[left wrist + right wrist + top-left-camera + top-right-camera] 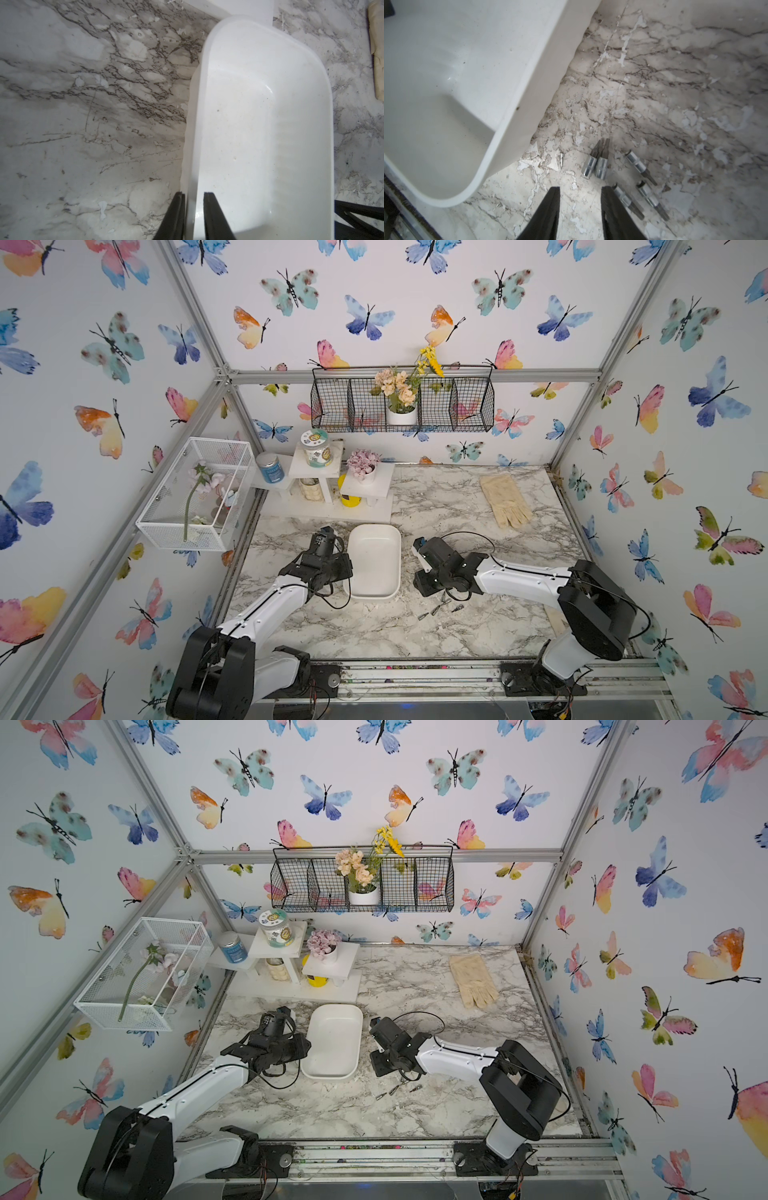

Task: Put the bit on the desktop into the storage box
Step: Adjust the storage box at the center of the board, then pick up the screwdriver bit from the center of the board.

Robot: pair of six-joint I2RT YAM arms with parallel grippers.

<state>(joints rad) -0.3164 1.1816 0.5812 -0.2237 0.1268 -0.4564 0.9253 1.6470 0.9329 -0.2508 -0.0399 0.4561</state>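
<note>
**Butterfly-papered booth, worn marble desktop [457, 506]**

Watercolour butterfly wallpaper [374, 294] covers all three walls, framed by aluminium bars [415, 376]. A black wire basket [469, 406] hangs on the back wall with a pot of flowers in one of its inner compartments. A white mesh cage [166, 526] on the left wall holds an artificial flower stem.

The desktop is white with grey-brown veins. Both wrist views show its skin scratched and flaking in small pale patches. A white stepped shelf [324, 510] stands at the far left corner, carrying jars and a pot of pink blooms. A cream glove [506, 501] lies flat toward the far right. Both arm bases sit on a metal rail [415, 674] along the near edge.

The storage box [374, 564] rests on the desktop between the two arms, its floor bare apart from specks. The bits [602, 162], five in the right wrist view, lie on the marble near the box's near right corner, outside it. Two of them touch side by side.

The right gripper [580, 207] is just beside them, jaws apart with only marble between, and one bit lies right against a finger. The left gripper [193, 216] has its fingers close together astride the box's left wall, one inside and one outside. Whether they pinch the wall I cannot tell.
</note>
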